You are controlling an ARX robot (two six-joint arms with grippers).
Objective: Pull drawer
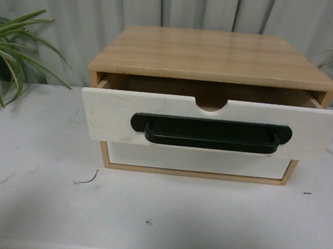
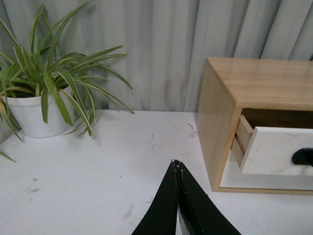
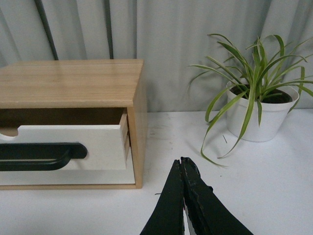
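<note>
Fingers pressed together on left gripper [image 2: 177, 164] and right gripper [image 3: 182, 161], both hovering clear of pulled-out drawer [image 1: 213, 125]

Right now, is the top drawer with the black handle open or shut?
Open, partway. The drawer front stands out past the wooden cabinet, with a dark gap behind it; its side rail shows in both wrist views. Neither claw touches it.

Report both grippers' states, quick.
Left gripper: closed, holding nothing, over the white table.
Right gripper: closed, holding nothing, clear of the white-fronted black-handled drawer.
</note>
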